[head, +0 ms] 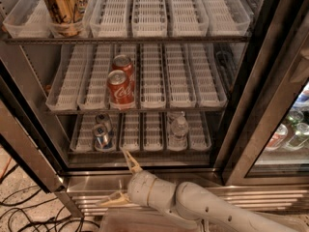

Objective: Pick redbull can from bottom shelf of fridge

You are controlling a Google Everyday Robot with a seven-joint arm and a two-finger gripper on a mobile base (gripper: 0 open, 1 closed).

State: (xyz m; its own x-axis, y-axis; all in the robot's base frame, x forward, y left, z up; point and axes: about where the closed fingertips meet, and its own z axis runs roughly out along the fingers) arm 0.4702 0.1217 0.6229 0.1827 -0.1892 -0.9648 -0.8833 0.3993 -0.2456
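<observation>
The fridge (241, 129) stands open before me with three racks of white lane trays. On the bottom shelf (145, 146), two slim redbull cans (102, 134) stand one behind the other in the second lane from the left, the rear can (103, 121) just behind the front one. My gripper (117, 175) is low in front of the steel base, below and slightly right of the cans, apart from them. Its fingers (129, 161) are spread wide and hold nothing.
A clear plastic bottle (178, 128) stands on the bottom shelf to the right. Two red cola cans (119, 88) sit on the middle rack, a big gold can (62, 6) on the top rack. Cables (29, 211) lie on the floor at left. Another cooler (289, 134) is at right.
</observation>
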